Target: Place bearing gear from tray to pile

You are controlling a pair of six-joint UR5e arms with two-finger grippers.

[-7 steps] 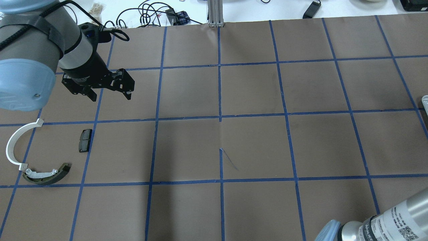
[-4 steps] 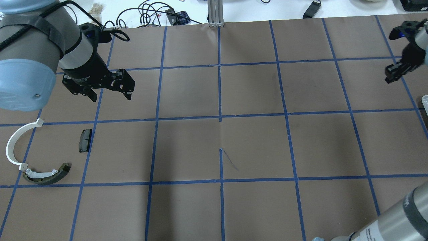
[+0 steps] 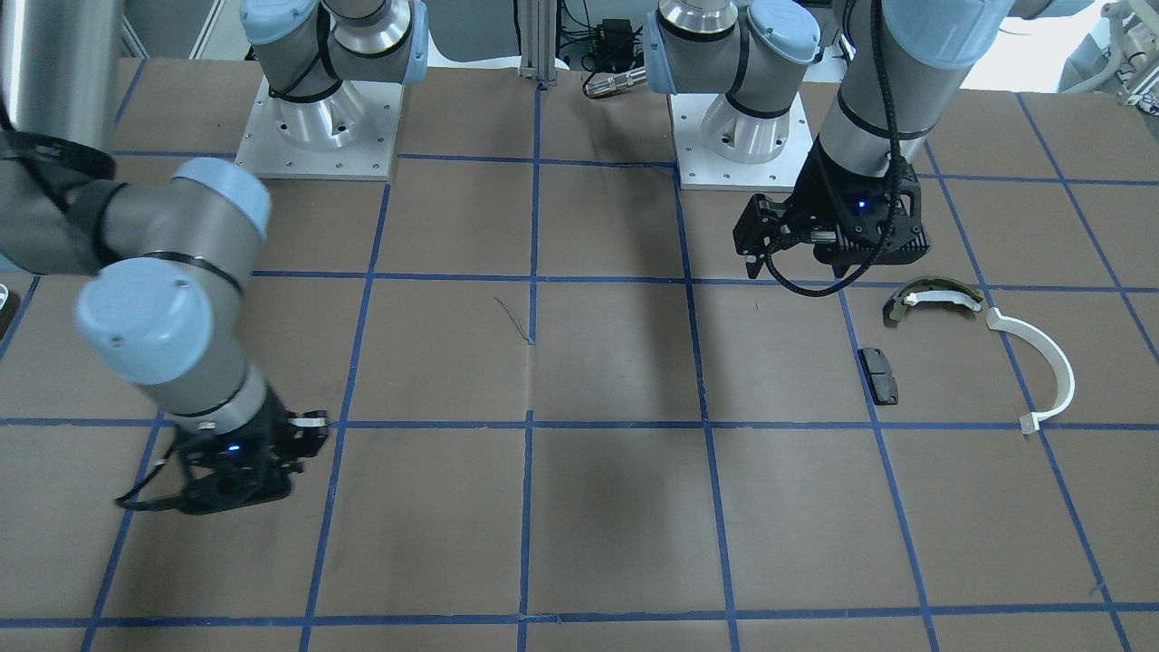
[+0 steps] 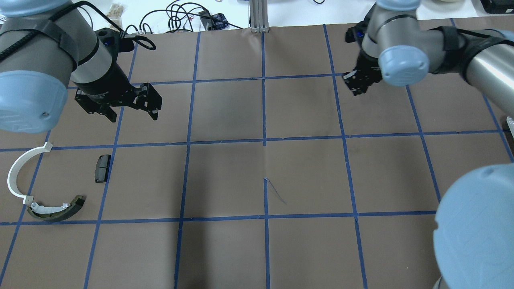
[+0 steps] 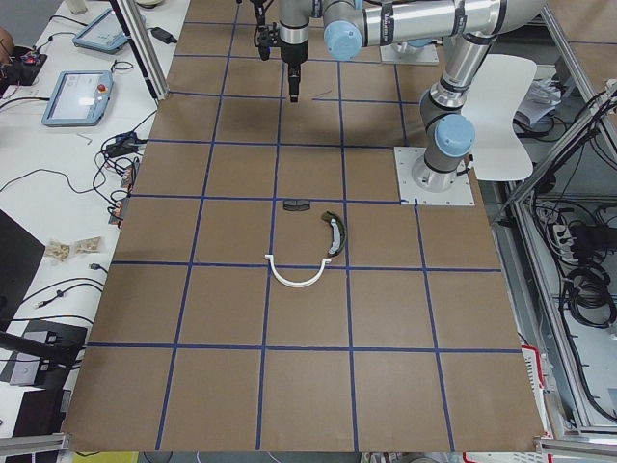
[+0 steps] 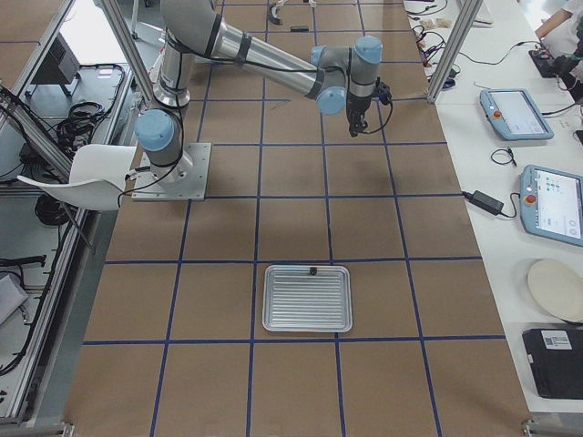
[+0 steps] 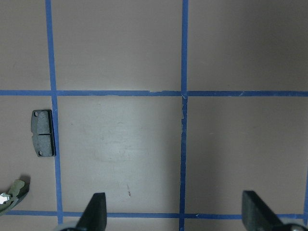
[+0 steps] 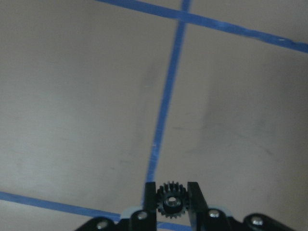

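Observation:
My right gripper [image 8: 171, 202] is shut on a small black toothed bearing gear [image 8: 171, 198] and holds it above the brown table. In the overhead view the right gripper [image 4: 355, 86] is right of centre at the far side. The pile lies at the near left: an olive-and-white curved shoe [image 4: 56, 208], a thin white half-ring strip [image 4: 16, 172] and a small black pad [image 4: 102, 168]. My left gripper [image 4: 132, 114] hangs open and empty above the table, just beyond the pile. The pad also shows in the left wrist view [image 7: 43, 132].
A ribbed metal tray [image 6: 307, 328] sits on the table's right part, with one small dark part [image 6: 312, 270] at its rim. Cables [image 4: 180, 18] and an aluminium post [image 4: 259, 16] stand past the table's far edge. Blue tape lines grid the brown table cover.
My right arm has swung in from the right edge and carried its gripper leftward along the far side of the table. The left arm and the pile have not moved.

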